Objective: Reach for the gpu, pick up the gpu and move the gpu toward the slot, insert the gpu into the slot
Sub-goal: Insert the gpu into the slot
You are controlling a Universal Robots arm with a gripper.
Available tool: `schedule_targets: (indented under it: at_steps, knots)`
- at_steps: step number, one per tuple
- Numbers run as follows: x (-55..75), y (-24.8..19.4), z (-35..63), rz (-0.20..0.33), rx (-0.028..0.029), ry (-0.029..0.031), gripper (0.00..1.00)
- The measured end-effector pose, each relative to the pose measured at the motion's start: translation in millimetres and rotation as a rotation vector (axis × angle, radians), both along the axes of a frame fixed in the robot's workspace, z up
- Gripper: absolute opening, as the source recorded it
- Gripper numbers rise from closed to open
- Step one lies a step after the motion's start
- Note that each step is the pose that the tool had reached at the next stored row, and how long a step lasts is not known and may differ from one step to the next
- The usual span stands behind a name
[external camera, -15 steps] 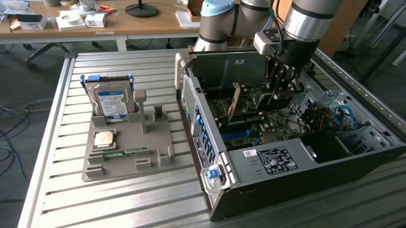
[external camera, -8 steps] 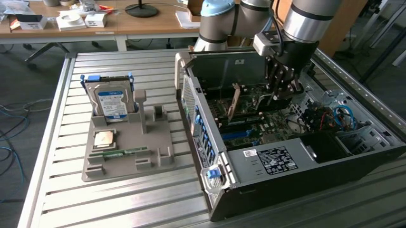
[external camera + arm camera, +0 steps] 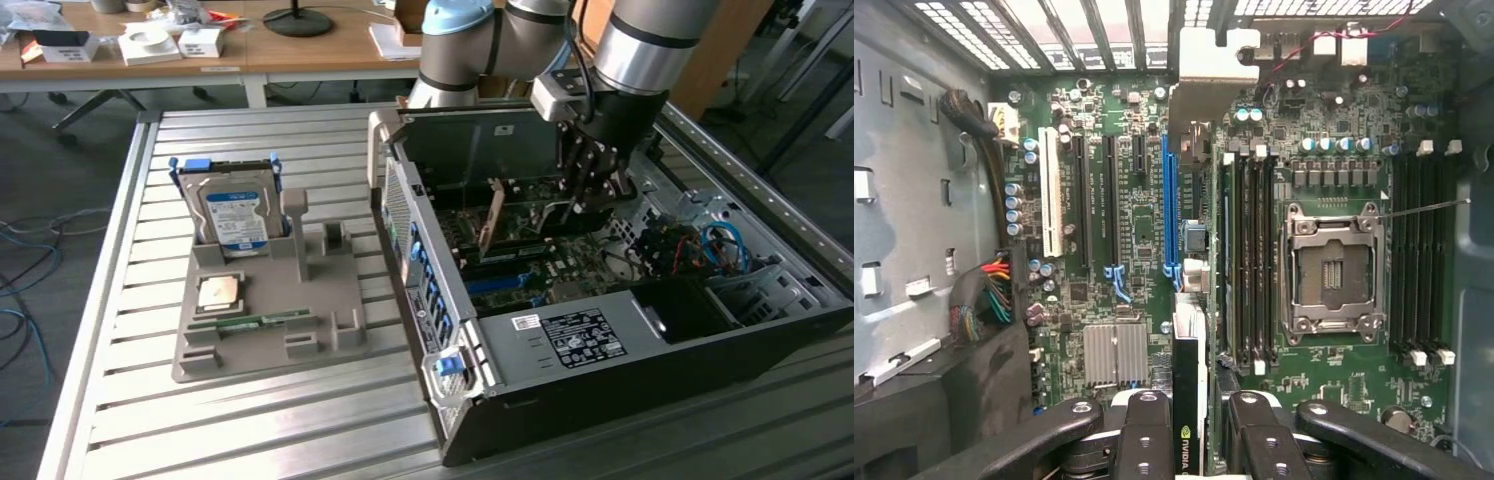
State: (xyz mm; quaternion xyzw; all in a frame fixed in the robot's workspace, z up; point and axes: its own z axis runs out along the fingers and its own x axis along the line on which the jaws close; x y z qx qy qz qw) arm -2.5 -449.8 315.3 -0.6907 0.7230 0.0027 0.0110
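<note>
My gripper [image 3: 1199, 408] is shut on the gpu [image 3: 1190, 440], a thin dark card seen edge-on between the two black fingers [image 3: 1144, 430]. Its pale metal bracket [image 3: 1206, 65] points toward the case's vented rear wall. The card hangs over the green motherboard [image 3: 1144, 225], right beside a long blue connector strip [image 3: 1170, 200]. A long black slot [image 3: 1112, 200] lies one strip further over, apart from the card. Whether the card's edge touches the board is hidden. In the exterior view the gripper [image 3: 591, 195] reaches down inside the open computer case [image 3: 641, 340].
The square silver CPU socket [image 3: 1332, 265] and black memory strips [image 3: 1244, 250] lie on the card's other side. Coloured cables [image 3: 994, 295] and a small heatsink [image 3: 1116, 352] sit near the slots. On the slatted table a grey fixture [image 3: 267, 300] holds a blue-labelled hard drive [image 3: 240, 215].
</note>
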Motion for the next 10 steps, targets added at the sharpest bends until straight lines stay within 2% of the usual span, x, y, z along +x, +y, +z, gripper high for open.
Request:
schedule_targets:
  at_steps: [10]
  knots:
    - [0.0, 0.0, -1.0, 0.0, -0.0001, 0.0, 0.27]
